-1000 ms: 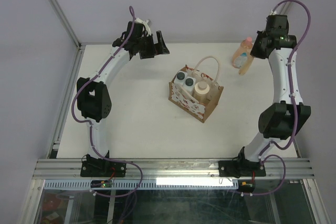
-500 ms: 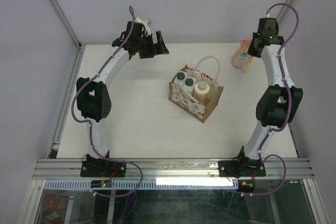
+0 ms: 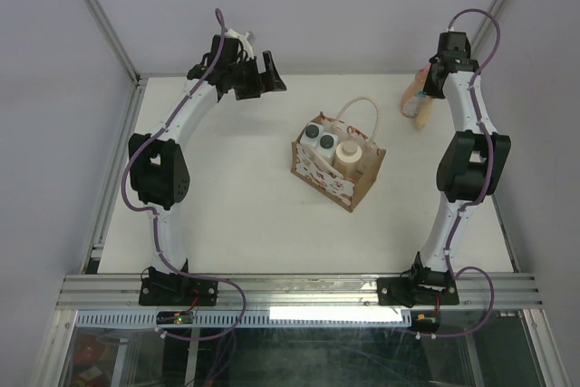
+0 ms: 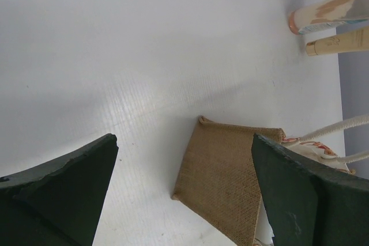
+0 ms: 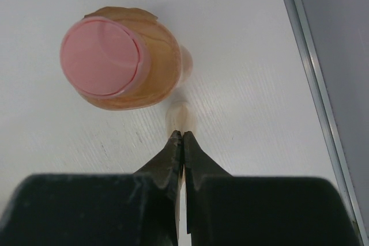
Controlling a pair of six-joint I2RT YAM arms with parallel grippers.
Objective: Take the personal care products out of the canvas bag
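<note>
A white table (image 3: pixel 227 215) carries a small boxy brown canvas bag (image 3: pixel 319 172) with a white lace pattern and cream rope handles, standing at its centre. The left gripper (image 3: pixel 275 77) hangs spread wide and empty over the far left. The right gripper (image 5: pixel 183 135) is pinched closed on the thin end of a beige tube, just beside an upright peach-orange bottle with a pink cap (image 5: pixel 115 64) at the far right. A cream round-lidded bottle (image 3: pixel 347 155) and two white dark-capped bottles (image 3: pixel 313 134) sit inside the bag. The slim beige tube (image 4: pixel 340 41), held upright, is near the peach bottle.

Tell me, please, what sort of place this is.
Probably a robotics lab cell: left arm and right arm bolted to an aluminium rail, a white table walled by plain panels, a canvas bag as test prop.
</note>
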